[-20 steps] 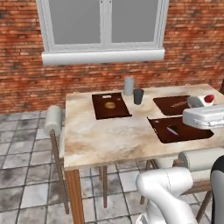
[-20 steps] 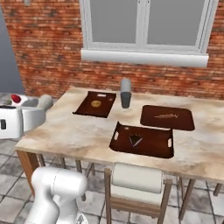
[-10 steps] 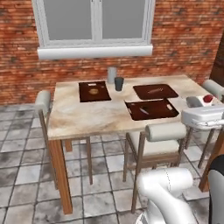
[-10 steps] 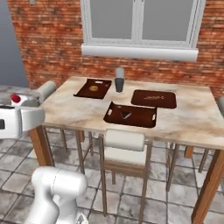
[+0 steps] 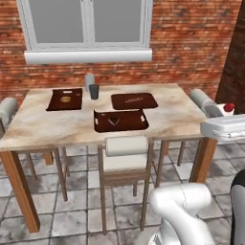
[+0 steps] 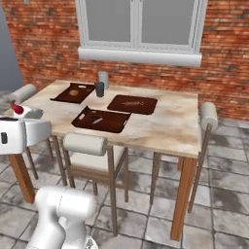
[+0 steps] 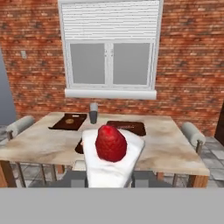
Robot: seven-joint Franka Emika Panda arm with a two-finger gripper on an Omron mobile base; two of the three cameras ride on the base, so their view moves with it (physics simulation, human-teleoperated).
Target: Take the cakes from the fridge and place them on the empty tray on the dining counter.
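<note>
Pincer: closed on the white cake slice with its red strawberry top, which rises close before the hand camera; from the left base view the slice rides at the far right, off the table's right end, carried on the white hand. Dining counter: beige veined marble top on wooden legs, set under a white-framed window in a red brick wall. Tray, nearest the front edge: dark brown, holding the chocolate wedge. Tray, behind and to its right: carries a long tan stick. Tray, far left: carries a round tan biscuit. Two grey cups: standing together between the rear trays. Chair, white-cushioned: tucked under the front edge, below the near tray.
</note>
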